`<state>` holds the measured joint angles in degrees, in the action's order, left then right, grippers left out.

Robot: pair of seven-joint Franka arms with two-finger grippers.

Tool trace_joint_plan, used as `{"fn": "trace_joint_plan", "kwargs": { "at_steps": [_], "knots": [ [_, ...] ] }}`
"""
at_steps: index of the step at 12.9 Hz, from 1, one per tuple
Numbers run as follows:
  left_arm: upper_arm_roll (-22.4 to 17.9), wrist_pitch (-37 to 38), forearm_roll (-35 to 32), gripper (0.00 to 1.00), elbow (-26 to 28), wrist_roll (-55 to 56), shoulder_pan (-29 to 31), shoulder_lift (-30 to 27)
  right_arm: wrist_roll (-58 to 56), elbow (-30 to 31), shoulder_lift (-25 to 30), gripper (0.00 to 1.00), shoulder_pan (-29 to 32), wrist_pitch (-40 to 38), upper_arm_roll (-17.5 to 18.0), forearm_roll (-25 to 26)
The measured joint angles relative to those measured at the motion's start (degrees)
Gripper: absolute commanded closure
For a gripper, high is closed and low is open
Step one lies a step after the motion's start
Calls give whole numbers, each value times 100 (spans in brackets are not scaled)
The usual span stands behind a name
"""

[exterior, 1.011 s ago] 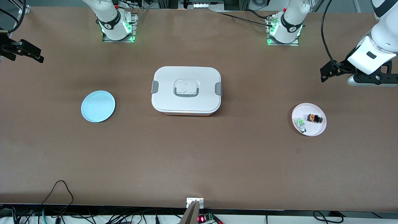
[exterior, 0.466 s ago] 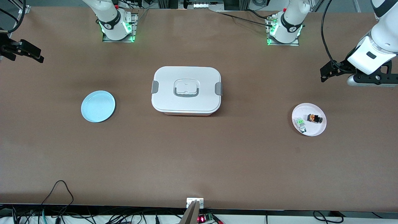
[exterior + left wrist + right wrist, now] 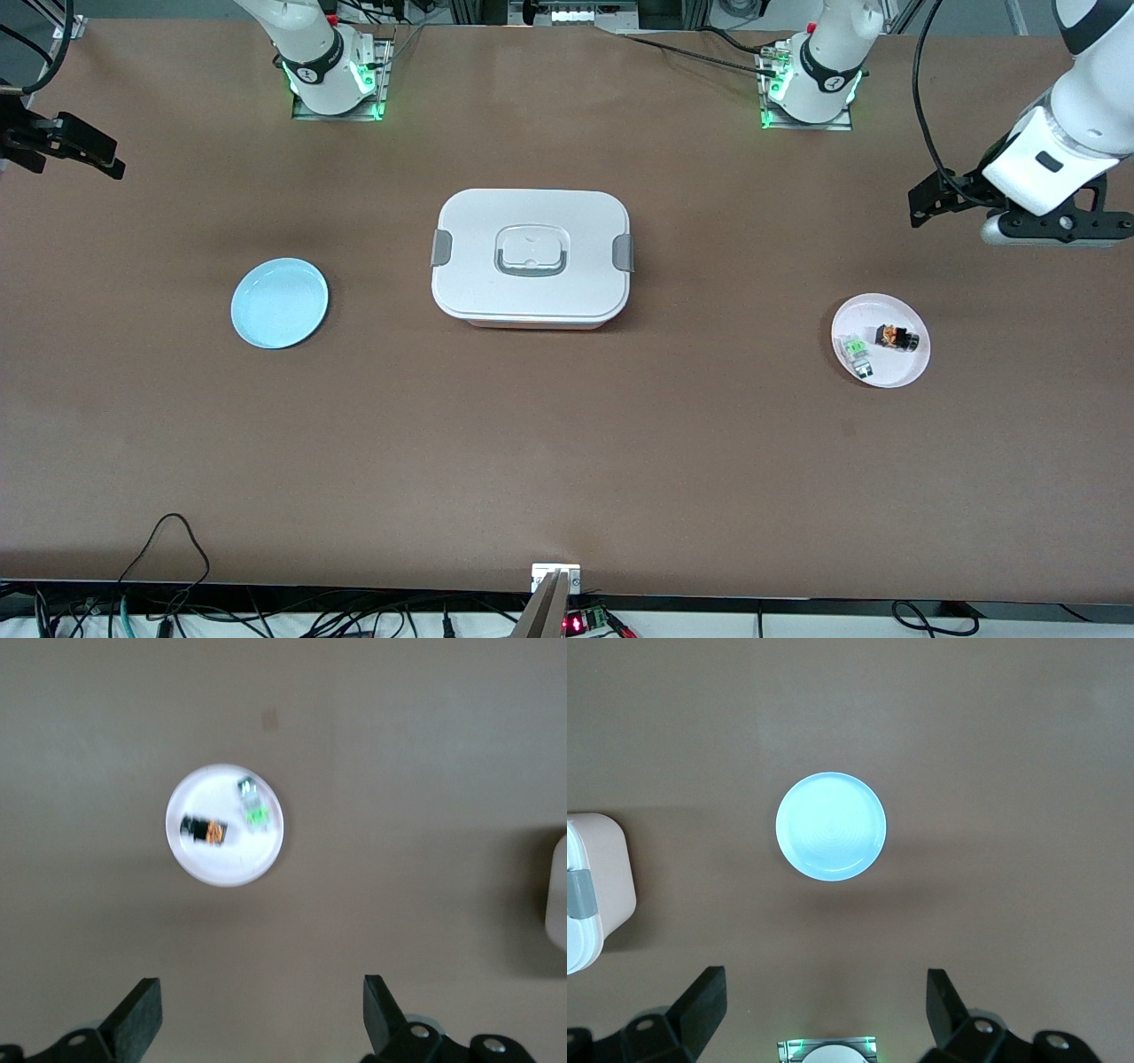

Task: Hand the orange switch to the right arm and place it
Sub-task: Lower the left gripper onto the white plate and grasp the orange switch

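Nothing done: orange switch (image 3: pixel 896 337) lies on pink plate (image 3: pixel 904 372); left gripper (image 3: pixel 259 1019) and right gripper (image 3: pixel 824 1014) gape empty.

Broad brown counter (image 3: pixel 567 443) filling nearly the whole frame, evenly lit, matte. Tangled black cables (image 3: pixel 177 611) along the bottom edge; metal framing (image 3: pixel 567 11) at top centre.

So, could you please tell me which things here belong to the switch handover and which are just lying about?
Job:
- orange switch on pink plate
- left gripper, open
- right gripper, open
- blue plate

Lying about:
- clear-and-green part
- white lidded box
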<state>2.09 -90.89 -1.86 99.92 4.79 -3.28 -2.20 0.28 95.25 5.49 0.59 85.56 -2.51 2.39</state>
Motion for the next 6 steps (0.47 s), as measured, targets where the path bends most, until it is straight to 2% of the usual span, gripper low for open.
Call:
{"fn": "trace_joint_plan", "kwargs": {
  "at_steps": [3, 6],
  "knots": [
    [-21, 511, -112, 0, 25, -5, 31, 380, 0, 0, 0, 0, 0, 2, -2, 3],
    [-72, 60, -526, 0, 33, -454, 201, 985, 0, -1, 0, 0, 2, 3, -5, 18]
  ]
}}
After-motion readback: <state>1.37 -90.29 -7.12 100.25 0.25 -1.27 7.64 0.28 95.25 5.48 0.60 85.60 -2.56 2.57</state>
